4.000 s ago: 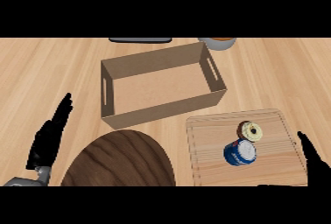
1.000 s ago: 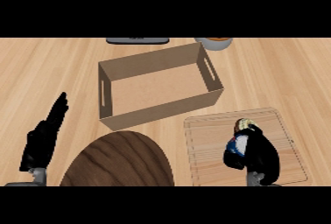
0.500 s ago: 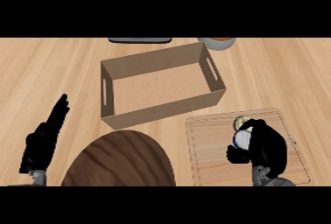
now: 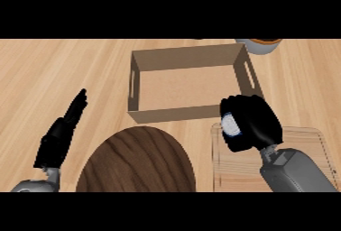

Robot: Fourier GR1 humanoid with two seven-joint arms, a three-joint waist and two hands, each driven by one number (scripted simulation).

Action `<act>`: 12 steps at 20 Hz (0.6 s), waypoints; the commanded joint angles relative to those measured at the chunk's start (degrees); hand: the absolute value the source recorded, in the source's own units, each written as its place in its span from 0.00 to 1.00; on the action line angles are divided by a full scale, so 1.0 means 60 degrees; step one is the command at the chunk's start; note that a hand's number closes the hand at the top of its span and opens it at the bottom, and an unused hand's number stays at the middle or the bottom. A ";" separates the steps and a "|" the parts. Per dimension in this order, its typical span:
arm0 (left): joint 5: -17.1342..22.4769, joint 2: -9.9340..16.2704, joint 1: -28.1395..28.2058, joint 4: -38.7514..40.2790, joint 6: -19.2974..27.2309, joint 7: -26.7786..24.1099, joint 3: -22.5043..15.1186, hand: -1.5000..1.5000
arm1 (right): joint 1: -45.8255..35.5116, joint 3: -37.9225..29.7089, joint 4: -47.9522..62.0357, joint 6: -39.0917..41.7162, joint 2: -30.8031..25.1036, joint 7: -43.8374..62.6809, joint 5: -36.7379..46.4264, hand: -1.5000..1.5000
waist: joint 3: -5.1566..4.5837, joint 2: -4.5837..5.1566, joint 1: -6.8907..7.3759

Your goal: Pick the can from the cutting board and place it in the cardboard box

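Note:
My right hand (image 4: 253,124) is curled round the blue can (image 4: 230,125), of which only the pale end and a strip of blue show between the fingers. Hand and can hang above the far left corner of the pale cutting board (image 4: 300,158), right at the near wall of the open cardboard box (image 4: 193,83). The box is empty, with slot handles in its side walls. My left hand (image 4: 61,133) rests open at the view's left, fingers straight and pointing away.
A dark wooden oval board (image 4: 136,162) lies in front of the box at the lower middle. A grey and orange cup (image 4: 260,44) stands beyond the box's far right corner.
My right hand closed on the can and has lifted it off the cutting board toward the box's near wall. The view has shifted, so the box sits more to the right. The left hand stays put.

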 commanded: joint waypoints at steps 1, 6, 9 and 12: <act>-0.0096 -0.0113 -0.0196 0.0105 0.0021 0.0008 -0.0141 0.50 | -0.1210 -0.0200 0.0359 0.0252 -0.0923 -0.2593 -0.0893 1.00 | 0.0026 0.0119 0.0066; -0.0129 -0.0163 -0.0282 0.0151 0.0020 0.0141 -0.0206 0.50 | -0.2085 -0.1115 0.0731 0.0574 -0.0827 -0.5445 -0.3263 1.00 | 0.0062 0.0088 -0.0133; -0.0073 -0.0191 -0.0333 0.0239 0.0076 0.0054 -0.0084 0.50 | -0.2591 -0.1816 0.1230 0.1091 -0.0744 -0.6909 -0.4713 1.00 | 0.0039 0.0084 -0.0200; -0.0091 -0.0253 -0.0510 0.0218 0.0117 0.0243 -0.0102 0.50 | -0.3160 -0.2342 0.2098 0.2084 -0.1015 -0.8413 -0.5901 1.00 | 0.0021 0.0031 -0.0350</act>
